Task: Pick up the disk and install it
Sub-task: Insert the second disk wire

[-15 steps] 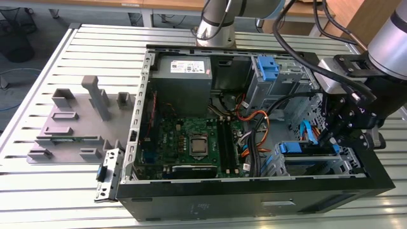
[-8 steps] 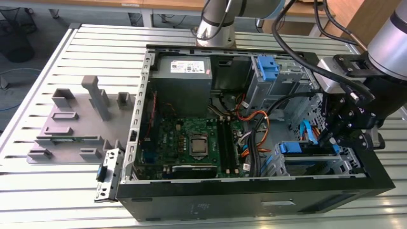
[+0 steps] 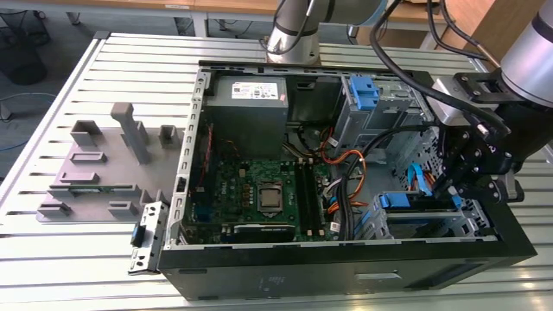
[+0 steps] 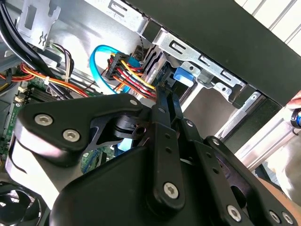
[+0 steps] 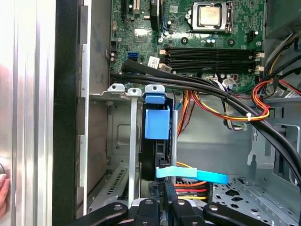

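Slatted table [image 3: 103,58] bears open computer case [image 3: 346,272]; gripper [image 3: 467,188] inside by disk [image 3: 415,202]

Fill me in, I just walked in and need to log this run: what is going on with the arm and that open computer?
A single robot arm is working inside an open computer case lying on a slatted table. Its claw is down by the drive cage at the exterior view's right. In the first wrist view the disk stands on edge in that cage, its blue frame showing, just ahead of the claw. Whether it is fully seated cannot be told. A person's hand is at the table's edge.
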You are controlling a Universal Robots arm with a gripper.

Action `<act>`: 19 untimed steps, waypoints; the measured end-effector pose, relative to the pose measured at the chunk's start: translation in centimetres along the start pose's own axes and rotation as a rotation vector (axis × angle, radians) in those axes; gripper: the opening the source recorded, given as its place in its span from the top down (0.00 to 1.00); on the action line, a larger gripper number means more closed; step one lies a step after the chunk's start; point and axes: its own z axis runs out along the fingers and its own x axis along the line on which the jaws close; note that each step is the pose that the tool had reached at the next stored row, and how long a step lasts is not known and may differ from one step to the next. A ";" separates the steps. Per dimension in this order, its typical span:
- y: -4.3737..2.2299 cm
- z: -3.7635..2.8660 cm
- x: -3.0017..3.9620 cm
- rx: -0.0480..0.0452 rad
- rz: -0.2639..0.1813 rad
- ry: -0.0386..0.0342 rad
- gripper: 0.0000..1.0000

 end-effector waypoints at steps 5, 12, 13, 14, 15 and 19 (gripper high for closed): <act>0.00 -0.02 0.01 0.0031 0.000 -0.0052 0.83; 0.13 0.00 0.01 0.0130 0.001 -0.0196 0.83; 0.17 -0.01 0.01 0.0138 0.001 -0.0198 0.83; 0.21 -0.01 0.01 0.0144 0.001 -0.0200 0.83; 0.23 -0.02 0.01 0.0148 0.001 -0.0199 0.83; 0.28 -0.01 0.02 0.0155 0.001 -0.0201 0.83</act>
